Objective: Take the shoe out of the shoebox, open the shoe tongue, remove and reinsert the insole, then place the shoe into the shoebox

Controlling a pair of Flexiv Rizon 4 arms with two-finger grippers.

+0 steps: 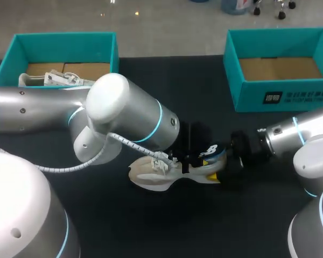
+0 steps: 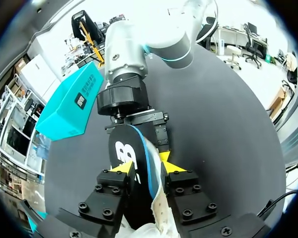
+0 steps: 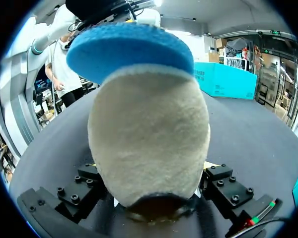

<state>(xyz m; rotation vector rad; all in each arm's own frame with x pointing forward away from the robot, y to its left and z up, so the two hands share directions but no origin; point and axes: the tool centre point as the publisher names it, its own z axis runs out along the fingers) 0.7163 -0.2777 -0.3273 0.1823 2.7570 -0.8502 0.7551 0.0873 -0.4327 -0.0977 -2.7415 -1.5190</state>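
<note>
1. My left gripper [image 2: 146,167] is closed narrowly on the insole, which is partly out of the shoe [image 1: 153,173]. One yellow tip presses the black top face of the insole and the other presses the opposite side, just ahead of the heel.
2. My left arm [image 1: 124,113] comes in from the left side. Behind it, at the far left of the table [image 1: 204,226], stands the left shoebox [image 1: 64,42]. It is teal and open, and a second shoe [image 1: 54,79], pale in colour, lies inside on the cardboard floor.
3. The shoe is out of both boxes, near the middle of the black table. Its pale toe points left and its heel points right. Its white sole edge is toward the near side.
4. My right gripper [image 1: 229,158] comes in from the right and holds the shoe's heel. The beige suede heel fills the space between its fingers, with a blue surface above the suede.
5. The right shoebox [image 1: 274,97], also teal and open, stands at the far right, well apart from the shoe. Only its bare cardboard floor shows inside.
</note>
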